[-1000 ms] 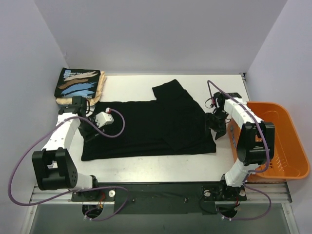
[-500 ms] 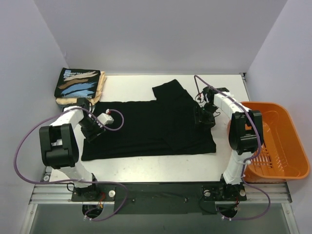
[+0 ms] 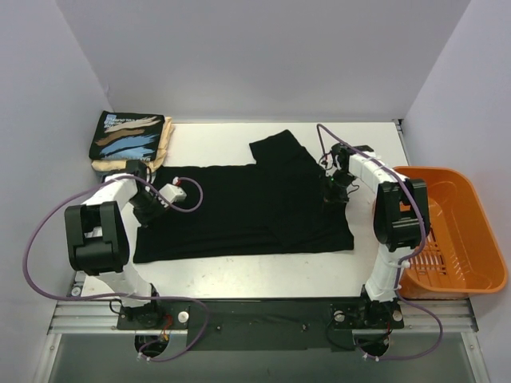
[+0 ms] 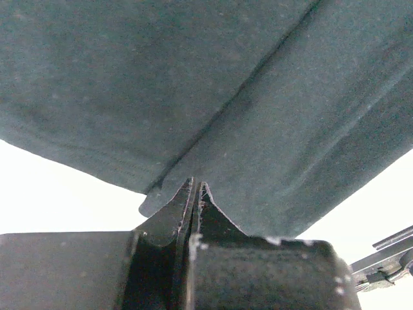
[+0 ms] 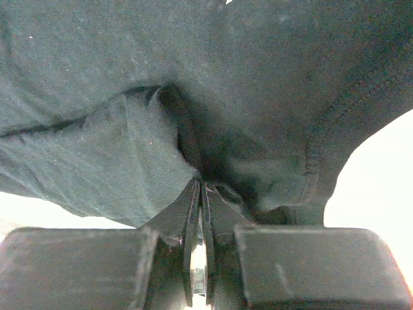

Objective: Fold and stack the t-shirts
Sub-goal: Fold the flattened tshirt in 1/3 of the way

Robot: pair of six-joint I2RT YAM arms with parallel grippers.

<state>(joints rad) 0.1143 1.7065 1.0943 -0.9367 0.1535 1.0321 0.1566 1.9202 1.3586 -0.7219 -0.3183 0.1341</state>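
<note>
Clamping the black t-shirt's [image 3: 239, 209] left edge is the left tool [image 3: 149, 210]. The right tool [image 3: 334, 196] pinches its right edge.

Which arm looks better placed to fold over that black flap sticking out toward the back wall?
Right, probably. The right tool is pinched on the black t-shirt just beside the flap; the left tool grips the opposite edge, well away.

white table [image 3: 239, 275] bears a spread black t-shirt [image 3: 231, 215] and folded shirts [image 3: 130, 140].
</note>
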